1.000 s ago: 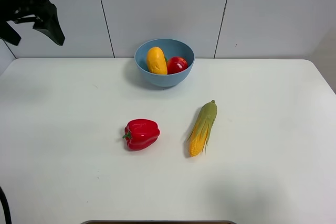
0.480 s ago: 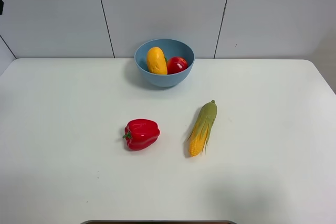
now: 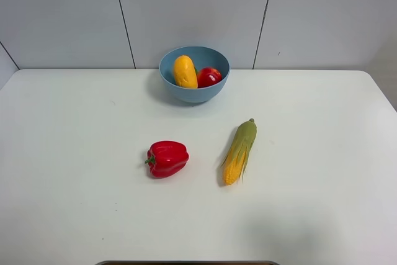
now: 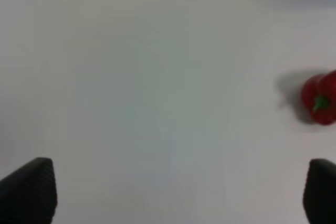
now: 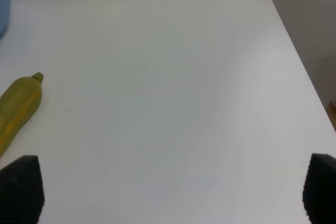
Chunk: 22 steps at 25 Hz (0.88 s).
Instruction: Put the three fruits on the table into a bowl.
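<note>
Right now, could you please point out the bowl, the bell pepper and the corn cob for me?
bowl (image 3: 186, 94): exterior high view, outer front wall.
bell pepper (image 3: 167, 158): exterior high view, middle of its red body.
corn cob (image 3: 240, 150): exterior high view, mid-length on the husk.

A white worktop (image 3: 93, 215) with rounded corners is seen from above, set against a pale panelled wall (image 3: 192, 4). A light-blue bowl (image 3: 177, 88) stands at the far edge, near the middle. Inside it a yellow-orange mango (image 3: 185, 71) is propped upright, touching a red apple-like fruit (image 3: 209, 76) on its right. A sliver of green is glimpsed between them; it cannot be identified. A red bell pepper (image 3: 167, 158) lies mid-worktop, stem to the left. A corn cob (image 3: 240, 151) lies near its right, well apart, husk end toward the bowl.
</note>
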### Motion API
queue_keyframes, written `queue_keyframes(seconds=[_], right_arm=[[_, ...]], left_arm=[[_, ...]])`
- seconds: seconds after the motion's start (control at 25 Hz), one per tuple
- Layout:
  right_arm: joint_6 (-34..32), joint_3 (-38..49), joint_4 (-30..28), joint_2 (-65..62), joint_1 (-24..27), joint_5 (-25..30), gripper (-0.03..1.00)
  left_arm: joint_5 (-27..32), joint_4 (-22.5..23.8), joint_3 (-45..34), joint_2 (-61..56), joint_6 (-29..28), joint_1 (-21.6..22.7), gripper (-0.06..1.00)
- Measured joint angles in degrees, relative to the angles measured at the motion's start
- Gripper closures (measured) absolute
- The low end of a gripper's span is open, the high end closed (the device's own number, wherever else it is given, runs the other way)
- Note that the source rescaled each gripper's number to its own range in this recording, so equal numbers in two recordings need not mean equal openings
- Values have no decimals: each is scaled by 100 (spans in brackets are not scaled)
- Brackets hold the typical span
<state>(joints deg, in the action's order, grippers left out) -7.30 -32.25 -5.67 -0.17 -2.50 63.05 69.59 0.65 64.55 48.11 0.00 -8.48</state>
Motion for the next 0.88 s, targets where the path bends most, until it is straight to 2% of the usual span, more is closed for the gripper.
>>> queue_keyframes(seconds=[0.2, 0.48, 0.64, 0.88], right_arm=[[0, 0, 0, 0, 0, 0, -3], [0, 0, 0, 0, 0, 0, -3], [0, 0, 0, 0, 0, 0, -3], [0, 0, 0, 0, 0, 0, -3]], left_arm=[[-51, 268, -1430, -1431, 0, 0, 7], [-732, 196, -3205, -3282, 0, 301, 7], [-777, -65, -3770, -4087, 0, 397, 7], [-755, -184, -3926, -4816, 74, 397, 7]])
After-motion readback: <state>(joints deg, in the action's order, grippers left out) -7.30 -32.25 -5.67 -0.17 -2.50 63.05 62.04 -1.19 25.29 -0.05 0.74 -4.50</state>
